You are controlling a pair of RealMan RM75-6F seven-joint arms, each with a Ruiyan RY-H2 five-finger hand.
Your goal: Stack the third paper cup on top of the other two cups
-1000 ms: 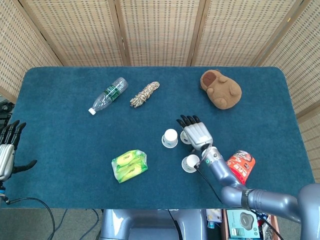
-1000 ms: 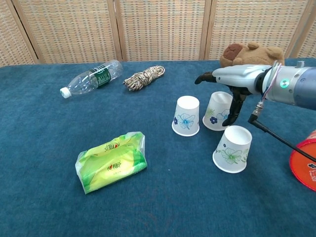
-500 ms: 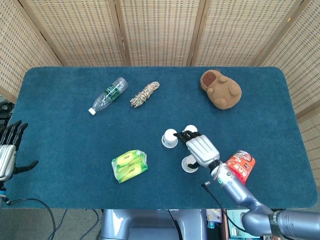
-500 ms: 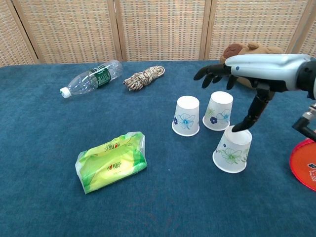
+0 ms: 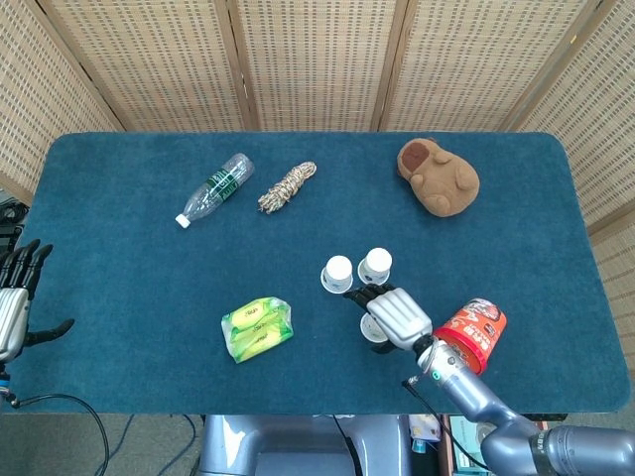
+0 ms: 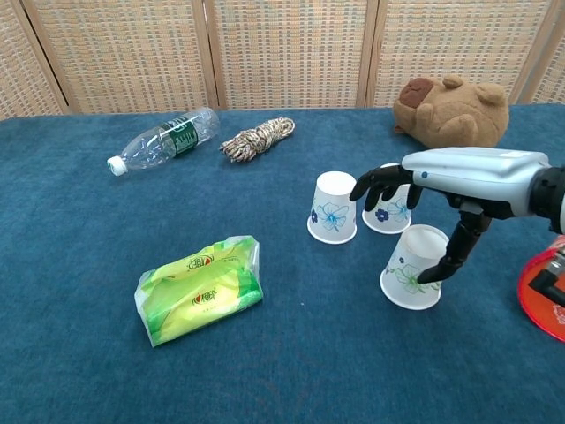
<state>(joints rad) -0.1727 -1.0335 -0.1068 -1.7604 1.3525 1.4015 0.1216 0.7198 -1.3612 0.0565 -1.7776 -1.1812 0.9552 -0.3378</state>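
Here the right hand (image 6: 459, 177) is hovering flat, palm down, over the nearest paper cup (image 6: 413, 267), which is sitting upside down on the blue table (image 6: 79, 371). Its fingers (image 6: 375, 183) are reaching out spread toward the two other cups, and its thumb (image 6: 452, 254) is hanging down along the right side of that nearest cup, touching it or just beside it; the pictures are not settling which. Nothing is being held, and the hand is standing wide.

Just beyond the fingertips, the second cup (image 6: 389, 208) is sitting upside down, partly hidden behind the fingers in the chest view. To the left of the fingertips the third cup (image 6: 334, 208) is standing upside down too, just beside the second. From the head view the hand (image 5: 397, 314) is covering most of the nearest cup (image 5: 372, 334).

Off to the hand's right a red snack cup (image 5: 470, 331) is lying on its side near the wrist. Well beyond the hand a brown plush toy (image 6: 452, 108) is resting. Far to its left are a green packet (image 6: 199, 291), a coil of rope (image 6: 257, 138) and a plastic bottle (image 6: 165, 139) lying on its side.

The left hand (image 5: 15, 295) is hanging off the table's left edge, fingers apart and holding nothing.
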